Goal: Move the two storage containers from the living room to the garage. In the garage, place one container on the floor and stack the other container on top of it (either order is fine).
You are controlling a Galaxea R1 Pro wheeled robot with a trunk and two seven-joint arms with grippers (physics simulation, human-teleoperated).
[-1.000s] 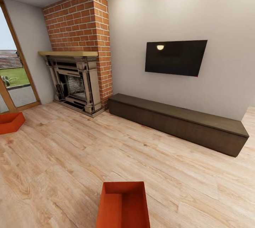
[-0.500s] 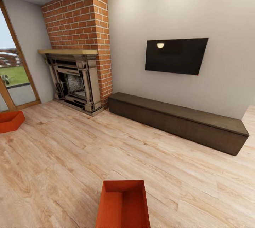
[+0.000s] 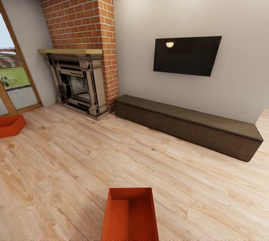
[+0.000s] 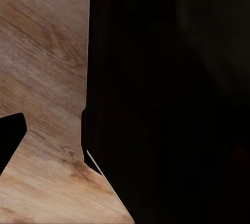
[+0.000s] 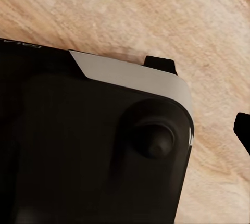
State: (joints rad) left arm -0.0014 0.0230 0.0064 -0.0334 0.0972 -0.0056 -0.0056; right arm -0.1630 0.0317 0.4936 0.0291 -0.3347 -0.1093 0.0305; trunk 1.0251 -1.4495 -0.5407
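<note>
A light wood plank floor [image 3: 74,166] is seen, on which two orange-red storage containers are set well apart: one [image 3: 130,215] at the near edge, the other [image 3: 10,125] beside the glass door. A dark low bench [image 3: 186,125] is stood on it along the wall.

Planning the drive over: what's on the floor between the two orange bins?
Only bare wood plank floor lies between the near bin and the far bin, per the head view.
</note>
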